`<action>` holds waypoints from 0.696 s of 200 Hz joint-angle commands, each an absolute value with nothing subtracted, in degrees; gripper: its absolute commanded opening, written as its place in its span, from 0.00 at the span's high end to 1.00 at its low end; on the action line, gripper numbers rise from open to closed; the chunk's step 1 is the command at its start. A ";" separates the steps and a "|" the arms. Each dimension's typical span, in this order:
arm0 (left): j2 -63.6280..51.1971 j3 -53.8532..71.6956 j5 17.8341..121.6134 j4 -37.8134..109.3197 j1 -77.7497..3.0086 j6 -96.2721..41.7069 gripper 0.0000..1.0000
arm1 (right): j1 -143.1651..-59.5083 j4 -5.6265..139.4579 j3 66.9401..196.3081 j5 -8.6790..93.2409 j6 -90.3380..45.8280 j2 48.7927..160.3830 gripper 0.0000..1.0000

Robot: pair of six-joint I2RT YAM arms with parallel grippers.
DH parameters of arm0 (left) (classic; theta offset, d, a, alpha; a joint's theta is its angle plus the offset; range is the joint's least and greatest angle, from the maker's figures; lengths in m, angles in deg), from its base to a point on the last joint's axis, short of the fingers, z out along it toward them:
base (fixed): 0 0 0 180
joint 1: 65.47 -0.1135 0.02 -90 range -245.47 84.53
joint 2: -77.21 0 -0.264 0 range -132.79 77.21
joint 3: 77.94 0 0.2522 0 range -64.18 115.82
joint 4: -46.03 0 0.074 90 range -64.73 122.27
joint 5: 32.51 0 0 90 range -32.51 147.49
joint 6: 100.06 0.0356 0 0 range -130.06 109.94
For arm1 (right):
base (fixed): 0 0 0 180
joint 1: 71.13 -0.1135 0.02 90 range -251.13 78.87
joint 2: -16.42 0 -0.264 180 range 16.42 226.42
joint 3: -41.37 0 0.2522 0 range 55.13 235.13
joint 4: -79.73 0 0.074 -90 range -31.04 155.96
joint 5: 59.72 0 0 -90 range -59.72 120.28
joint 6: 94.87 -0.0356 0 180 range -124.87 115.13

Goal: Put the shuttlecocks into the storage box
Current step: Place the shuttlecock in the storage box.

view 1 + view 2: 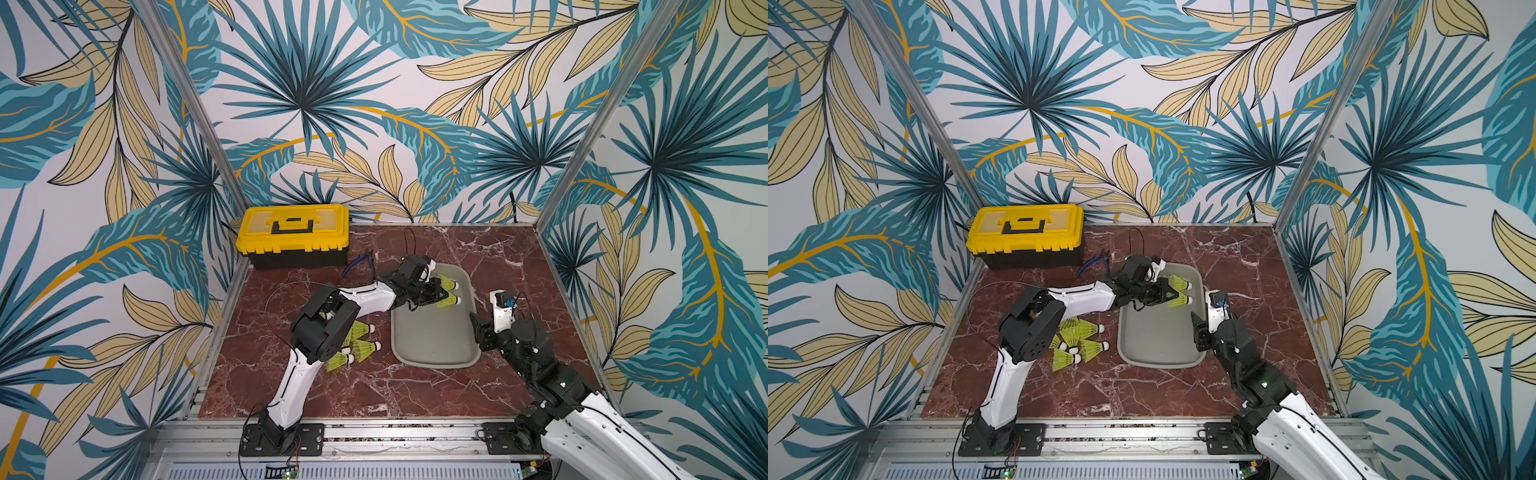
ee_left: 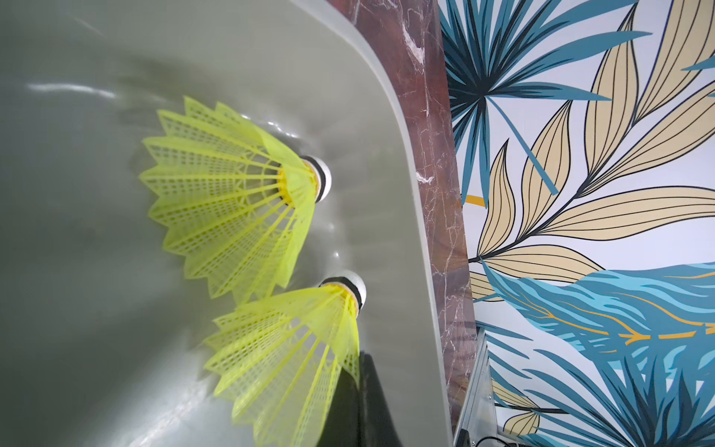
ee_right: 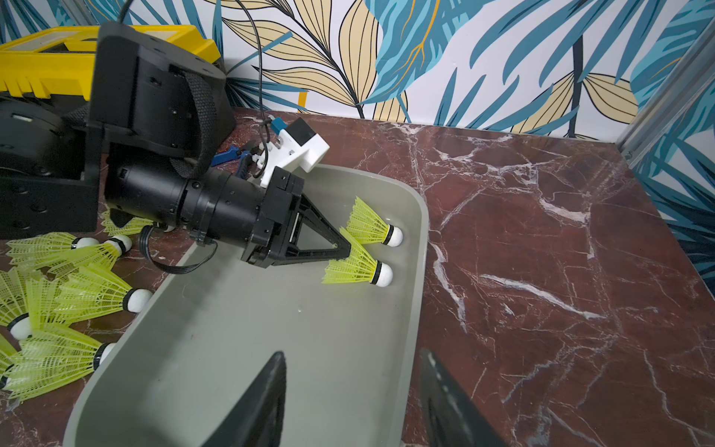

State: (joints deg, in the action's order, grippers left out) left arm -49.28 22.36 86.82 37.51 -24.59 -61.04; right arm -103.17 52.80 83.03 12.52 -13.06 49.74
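Right arm (image 1: 528, 347) bent, jaws apart; left arm (image 1: 365, 300) outstretched, jaws pinching a shuttlecock (image 1: 449, 301).

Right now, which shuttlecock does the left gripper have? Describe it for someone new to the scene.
Start at the grey storage box on the marble table and look at its far end. The shuttlecock nearer the robot is it: its skirt rim is pinched in the shut left gripper, while the neighbouring shuttlecock lies free.

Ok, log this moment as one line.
left tool: shut on held shuttlecock, inside storage box | right tool: open, empty, at box's right rim | second shuttlecock: lying in box | loose shuttlecocks: piled on table beside box
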 commanded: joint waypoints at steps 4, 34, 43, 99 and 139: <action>-50.90 25.19 86.34 37.02 -24.83 -60.60 1.00 | -103.31 52.05 81.73 11.74 -13.57 49.25 0.45; -51.36 25.59 86.59 37.02 -24.86 -60.63 1.00 | -103.39 52.08 81.68 11.74 -13.57 49.29 0.45; -51.56 25.72 86.78 37.10 -24.85 -60.72 1.00 | -103.32 52.08 81.59 11.74 -13.57 49.25 0.45; -51.72 25.90 86.67 37.32 -24.92 -61.01 0.90 | -103.36 51.99 81.50 11.74 -13.60 49.29 0.44; -51.32 25.84 86.48 37.20 -24.88 -60.95 0.77 | -103.42 51.90 81.50 11.82 -13.57 49.25 0.45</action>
State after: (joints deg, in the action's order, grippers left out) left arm -51.16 23.54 86.84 37.18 -24.70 -60.98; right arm -103.17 52.53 82.97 12.52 -13.06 49.74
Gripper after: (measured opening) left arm 0.196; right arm 0.554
